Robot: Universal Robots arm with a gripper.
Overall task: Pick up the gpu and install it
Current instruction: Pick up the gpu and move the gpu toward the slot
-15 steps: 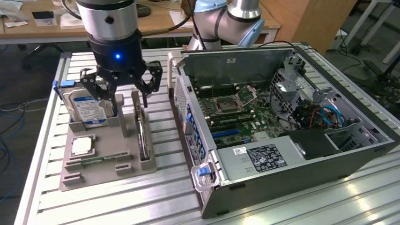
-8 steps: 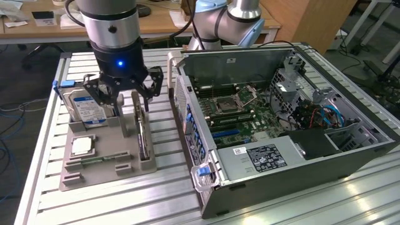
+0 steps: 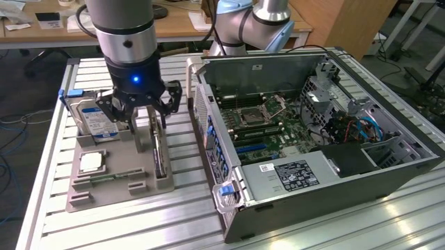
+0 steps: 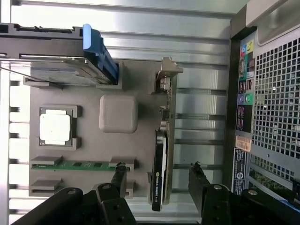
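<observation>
Pincer spread wide, hovering low over grey tray, fingers flanking gpu without touching, gpu standing on edge in tray slot nearest open case, drive and CPU alongside, slatted worktop beneath.

Robotics lab or electronics workshop. Landmark: grey-black metal desktop computer tower, side panel off, open side up, green motherboard exposed, on slotted silver aluminium-profile tabletop. Just beside tower, on exterior view's left: grey moulded plastic fixture tray slotted with loose computer parts, black claw of silver robot arm above it. Behind tower: light wooden desk with papers, light wooden cabinet. Blue and grey cables on dark floor, well left of tower.
</observation>
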